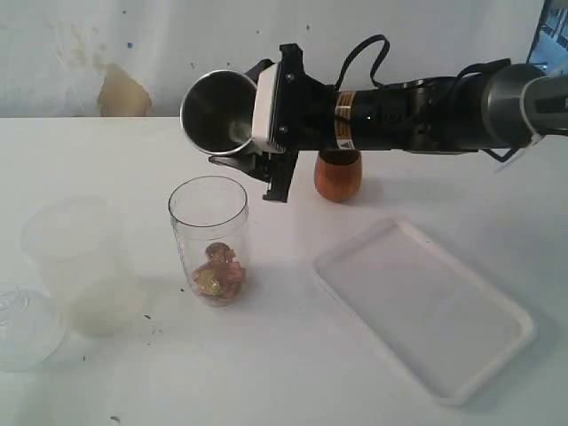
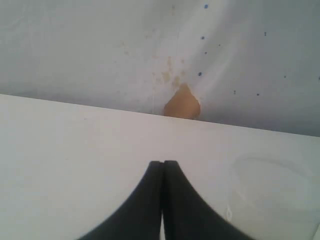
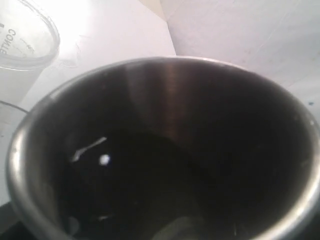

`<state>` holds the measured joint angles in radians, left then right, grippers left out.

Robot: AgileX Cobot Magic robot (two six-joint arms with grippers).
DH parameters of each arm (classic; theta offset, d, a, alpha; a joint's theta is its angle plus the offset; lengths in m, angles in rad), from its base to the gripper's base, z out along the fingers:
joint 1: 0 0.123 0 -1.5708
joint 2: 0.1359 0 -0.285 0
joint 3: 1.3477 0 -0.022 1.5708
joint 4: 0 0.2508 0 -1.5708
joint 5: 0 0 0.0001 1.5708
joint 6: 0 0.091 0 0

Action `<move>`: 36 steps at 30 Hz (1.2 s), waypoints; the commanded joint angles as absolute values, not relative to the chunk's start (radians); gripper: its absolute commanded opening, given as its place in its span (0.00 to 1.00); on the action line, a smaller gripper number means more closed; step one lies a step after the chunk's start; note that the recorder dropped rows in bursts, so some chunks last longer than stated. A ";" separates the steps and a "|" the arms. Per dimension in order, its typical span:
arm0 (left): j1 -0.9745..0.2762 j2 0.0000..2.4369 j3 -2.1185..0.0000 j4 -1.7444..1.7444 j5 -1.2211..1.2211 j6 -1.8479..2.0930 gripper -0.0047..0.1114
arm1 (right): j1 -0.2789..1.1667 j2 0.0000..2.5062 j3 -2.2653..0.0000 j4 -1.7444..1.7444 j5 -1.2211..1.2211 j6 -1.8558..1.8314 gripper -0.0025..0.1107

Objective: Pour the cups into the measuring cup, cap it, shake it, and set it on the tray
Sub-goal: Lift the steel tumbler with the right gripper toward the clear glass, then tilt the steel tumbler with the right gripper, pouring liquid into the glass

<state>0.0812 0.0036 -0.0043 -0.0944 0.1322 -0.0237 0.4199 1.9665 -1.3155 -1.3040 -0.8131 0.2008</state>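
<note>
One steel tumbler (image 1: 213, 111) lies tipped on its side above the clear cup (image 1: 209, 240).
Its dark inside fills the right wrist view. The right fingers (image 1: 232, 161) are spread wide around its body. The clear cup stands mid-tabletop (image 1: 293, 373), with small brownish pieces at its bottom. The left fingers (image 2: 150, 200) are pressed together and hold nothing. The arm half hides the wooden cup (image 1: 338, 176). The cap (image 1: 22, 324) is cut off at the picture edge. The tray (image 1: 424, 306) lies well apart on the right.
</note>
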 commanded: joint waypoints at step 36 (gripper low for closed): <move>0.078 0.000 0.000 -0.093 0.120 -0.026 0.04 | 0.418 1.944 -1.326 -1.318 -0.836 -0.094 0.02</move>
<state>0.0812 0.0036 -0.0043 -0.0944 0.1322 -0.0237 0.4199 1.9665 -1.3155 -1.3470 -0.7998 -0.0560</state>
